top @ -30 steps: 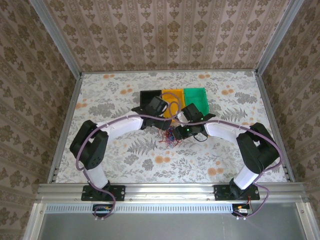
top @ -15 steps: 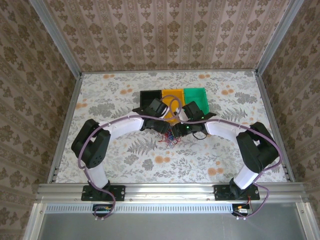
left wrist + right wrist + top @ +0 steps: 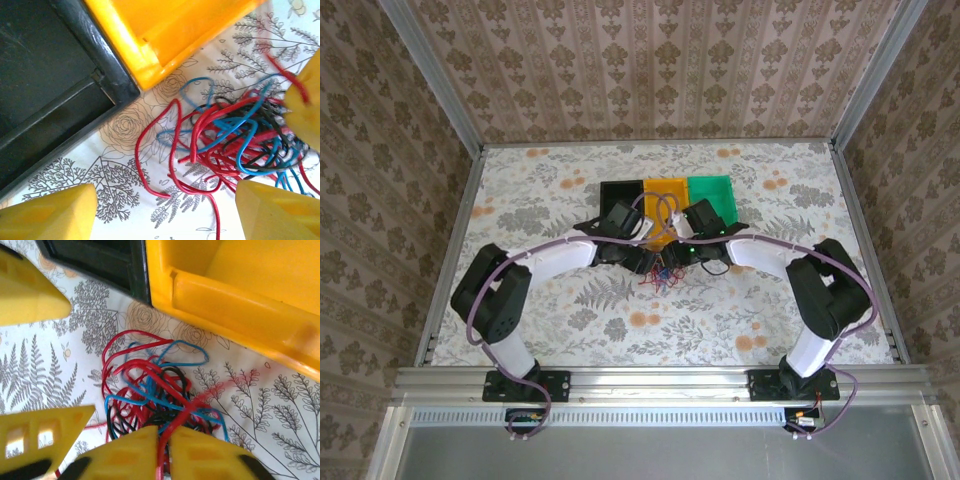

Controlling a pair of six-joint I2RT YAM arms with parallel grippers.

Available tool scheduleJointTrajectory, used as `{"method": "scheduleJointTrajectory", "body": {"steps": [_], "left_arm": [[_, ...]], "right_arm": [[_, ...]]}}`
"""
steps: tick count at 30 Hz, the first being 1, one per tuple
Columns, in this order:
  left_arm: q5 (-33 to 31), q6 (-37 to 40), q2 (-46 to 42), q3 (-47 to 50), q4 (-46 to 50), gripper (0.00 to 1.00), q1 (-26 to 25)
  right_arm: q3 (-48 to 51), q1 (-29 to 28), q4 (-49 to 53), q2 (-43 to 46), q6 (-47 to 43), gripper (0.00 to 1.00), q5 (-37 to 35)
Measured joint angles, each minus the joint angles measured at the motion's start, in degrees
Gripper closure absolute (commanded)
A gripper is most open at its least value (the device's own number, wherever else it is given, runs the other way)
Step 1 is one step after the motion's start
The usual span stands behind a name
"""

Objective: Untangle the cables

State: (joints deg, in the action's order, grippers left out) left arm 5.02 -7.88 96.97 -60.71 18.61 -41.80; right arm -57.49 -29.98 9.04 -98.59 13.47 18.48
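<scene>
The cables (image 3: 661,275) are a small tangle of thin red, blue and black wires lying on the patterned tablecloth just in front of the yellow bin. In the right wrist view my right gripper (image 3: 165,436) is shut on a red cable (image 3: 176,421) that rises out of the tangle (image 3: 150,390). My left gripper (image 3: 165,212) stands open just left of the tangle (image 3: 235,132), with a loose red loop (image 3: 172,172) lying between its yellow fingers (image 3: 50,212). From above, both grippers meet over the pile, left gripper (image 3: 642,260), right gripper (image 3: 680,256).
Three bins stand in a row just behind the tangle: black bin (image 3: 620,193), yellow bin (image 3: 667,188), green bin (image 3: 713,192). The black bin's wall (image 3: 75,100) and the yellow bin's corner (image 3: 150,55) are close to my left fingers. Metal rails edge the table.
The right gripper has shifted a little toward the bins and the left a little away from them, slightly closer together over the tangle. The left arm's elbow has swung outward to the left.
</scene>
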Motion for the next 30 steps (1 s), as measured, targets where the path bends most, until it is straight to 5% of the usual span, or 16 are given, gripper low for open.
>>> {"method": "scheduleJointTrajectory", "body": {"steps": [18, 22, 27, 30], "left_arm": [[11.65, 5.01, 7.74, -7.19, -0.57, 0.24, -1.57], [12.66, 5.88, 11.41, -9.51, -0.68, 0.38, -1.66], [13.53, 6.4, 13.66, -10.88, -0.87, 0.81, -1.66], [13.66, 6.4, 13.99, -10.97, -1.27, 0.95, -1.66]], "right_arm": [[4.28, 6.95, -6.14, 2.45, 4.83, 1.0, 8.66], [4.31, 7.23, -6.16, 2.47, 4.98, 1.0, 10.12], [4.81, 8.31, -6.14, 3.34, 5.62, 1.0, 10.93], [6.38, 10.05, -6.56, 5.35, 7.43, 1.0, 11.37]]}}
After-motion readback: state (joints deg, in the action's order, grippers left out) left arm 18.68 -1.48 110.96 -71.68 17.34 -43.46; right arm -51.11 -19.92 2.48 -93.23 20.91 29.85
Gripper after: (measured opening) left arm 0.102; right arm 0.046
